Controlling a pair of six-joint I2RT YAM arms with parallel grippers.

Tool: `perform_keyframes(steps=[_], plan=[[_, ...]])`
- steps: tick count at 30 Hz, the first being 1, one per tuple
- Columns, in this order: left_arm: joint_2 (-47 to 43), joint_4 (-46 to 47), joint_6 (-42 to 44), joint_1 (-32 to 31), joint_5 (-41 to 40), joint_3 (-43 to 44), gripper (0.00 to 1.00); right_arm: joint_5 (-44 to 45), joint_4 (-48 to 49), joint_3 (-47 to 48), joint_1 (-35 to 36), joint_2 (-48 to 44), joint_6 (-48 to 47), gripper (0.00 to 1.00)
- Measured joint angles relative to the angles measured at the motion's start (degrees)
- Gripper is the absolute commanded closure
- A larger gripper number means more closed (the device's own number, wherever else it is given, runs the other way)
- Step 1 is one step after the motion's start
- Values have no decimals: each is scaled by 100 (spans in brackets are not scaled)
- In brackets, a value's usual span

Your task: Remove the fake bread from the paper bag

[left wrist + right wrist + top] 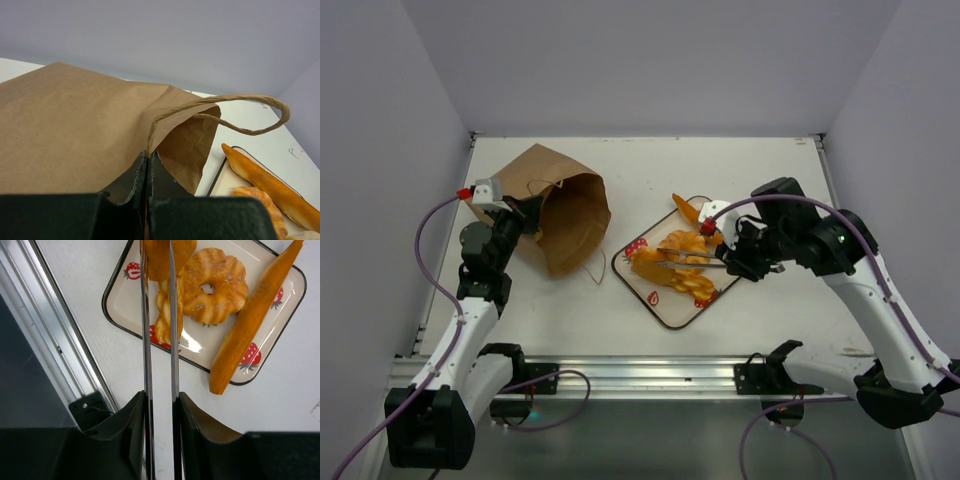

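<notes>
The brown paper bag [565, 215] lies on its side at the left, its mouth toward the tray. My left gripper [525, 215] is shut on the bag's rim, as the left wrist view [148, 160] shows. Fake bread lies on the strawberry tray [665, 305]: a ring doughnut [215, 285], a long baguette [250, 325] and a braided loaf [162, 315]. My right gripper [740, 258] is shut on metal tongs [690, 258]. Their blades [145, 315] reach over the tray and grip a flat piece of fake bread.
The bag's loop handle [250, 105] arcs out toward the tray, and a second handle [592, 268] lies on the table near the tray's left corner. The metal rail [640, 375] runs along the near table edge. Grey walls close in the left, back and right.
</notes>
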Motion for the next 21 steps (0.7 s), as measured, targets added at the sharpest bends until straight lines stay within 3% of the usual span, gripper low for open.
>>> perform_keyframes(steps=[11, 21], plan=[[0, -37, 2, 0, 2, 0, 100, 24, -63, -20, 0, -960, -9, 100], [2, -59, 15, 0, 4, -55, 100, 400, -155, -717, 0, -1862, -229, 100]])
